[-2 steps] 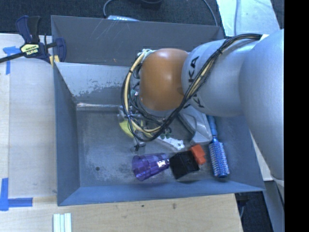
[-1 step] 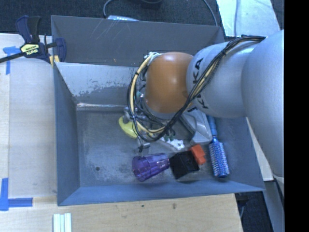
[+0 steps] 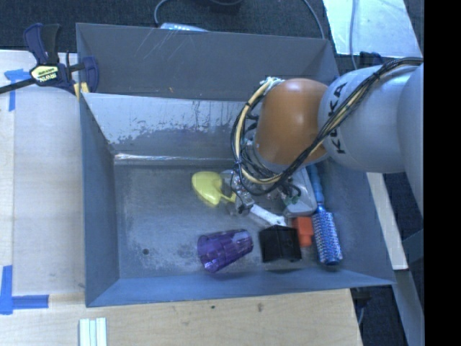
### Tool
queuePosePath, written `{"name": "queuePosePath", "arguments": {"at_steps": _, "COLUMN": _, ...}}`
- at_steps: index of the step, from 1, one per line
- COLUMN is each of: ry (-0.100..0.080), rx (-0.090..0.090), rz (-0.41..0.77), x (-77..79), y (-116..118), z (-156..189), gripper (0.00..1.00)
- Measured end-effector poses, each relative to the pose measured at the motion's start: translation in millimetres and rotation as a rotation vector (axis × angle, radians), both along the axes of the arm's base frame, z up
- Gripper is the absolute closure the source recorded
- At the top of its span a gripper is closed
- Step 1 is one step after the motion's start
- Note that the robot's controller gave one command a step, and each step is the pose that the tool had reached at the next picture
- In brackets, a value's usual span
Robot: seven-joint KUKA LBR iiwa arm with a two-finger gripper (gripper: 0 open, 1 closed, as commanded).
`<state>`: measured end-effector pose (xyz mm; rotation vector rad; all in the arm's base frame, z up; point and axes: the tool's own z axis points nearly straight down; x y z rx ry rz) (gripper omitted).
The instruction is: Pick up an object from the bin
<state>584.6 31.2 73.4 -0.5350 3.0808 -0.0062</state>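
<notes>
Grey bin (image 3: pixel 144 215) floor, scuffed and mostly bare, carries a yellow lump (image 3: pixel 207 187) just beside the gripper (image 3: pixel 241 193), on its left in the view. The lump's long axis seems to run from far-left to near-right, its narrower end toward the near wall. Cables (image 3: pixel 241 132) and the orange wrist cover (image 3: pixel 288 121) hide the gripper's tip, so I cannot tell whether it is open or closed. Toward the near wall from the gripper lie a purple cup (image 3: pixel 225 249), a black box (image 3: pixel 279 245) and, further right, a blue brush (image 3: pixel 328 236).
</notes>
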Motion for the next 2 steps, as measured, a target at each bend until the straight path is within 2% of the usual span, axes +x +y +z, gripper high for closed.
{"name": "queuePosePath", "arguments": {"at_steps": 1, "ry": 0.0, "rx": 0.0, "rz": -0.001, "x": 0.0, "y": 0, "z": 0, "gripper": 1.0}}
{"name": "queuePosePath", "arguments": {"at_steps": 2, "ry": 0.009, "rx": 0.001, "rz": -0.003, "x": -3.5, "y": 0, "z": 51, "gripper": 1.0}}
